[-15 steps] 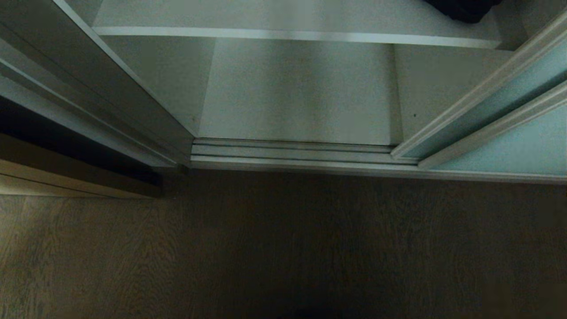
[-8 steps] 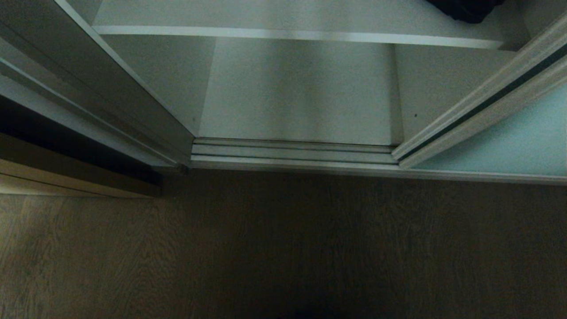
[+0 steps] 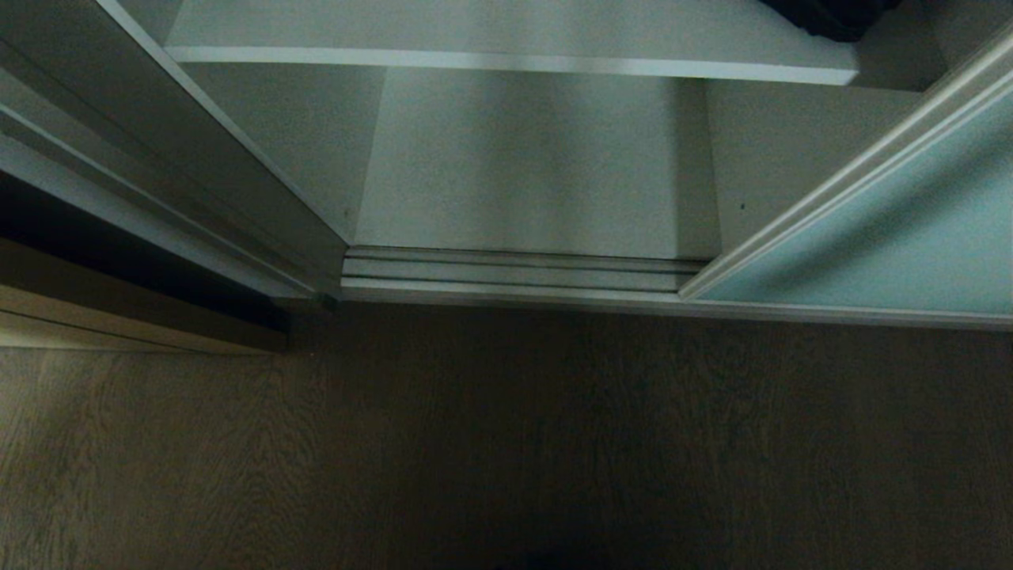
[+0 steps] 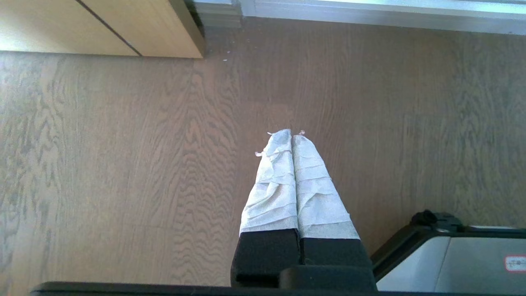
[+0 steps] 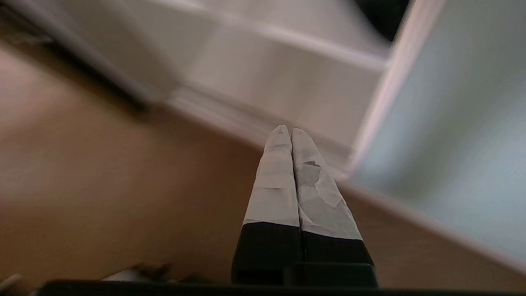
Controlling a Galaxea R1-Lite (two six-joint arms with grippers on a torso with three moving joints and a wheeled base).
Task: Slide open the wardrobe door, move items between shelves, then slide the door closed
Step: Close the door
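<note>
Sliding wardrobe door (image 3: 886, 237): frosted pale blue-green glass panel in thin silver frame, at 3 o'clock of head view, leading edge running diagonally from 1 o'clock down to bottom track (image 3: 514, 273). Partly open; wardrobe interior exposed from 10 to 1 o'clock. Also visible in right wrist view (image 5: 452, 123), blurred, filling the side past the fingertips.

Shelf (image 3: 506, 39): flat white board with thin front edge, across 12 o'clock of head view. Lower compartment floor (image 3: 530, 166) below it, white, bare where shown.

Black fabric bag (image 3: 831, 16): dark soft mass on the shelf at 1 o'clock, cut off by the frame edge; straps not discernible. Houndstooth cloth piece: not found in any view.

Right gripper (image 5: 291, 133): white-wrapped fingers pressed together, holding nothing, tips aimed toward bottom track near the door's leading edge, above wood floor (image 5: 102, 185). Contact with door or track not discernible.

Left gripper (image 4: 291, 135): white-wrapped fingers pressed together, empty, hanging above the floor (image 4: 123, 164), well apart from the wardrobe. Robot base (image 4: 452, 259) at 4 o'clock of that view.

Light wood panel (image 4: 102, 26): at 11 o'clock of left wrist view, meeting the floor; seen too at 9 o'clock of head view (image 3: 119, 317), just beside wardrobe side wall (image 3: 158, 158).
</note>
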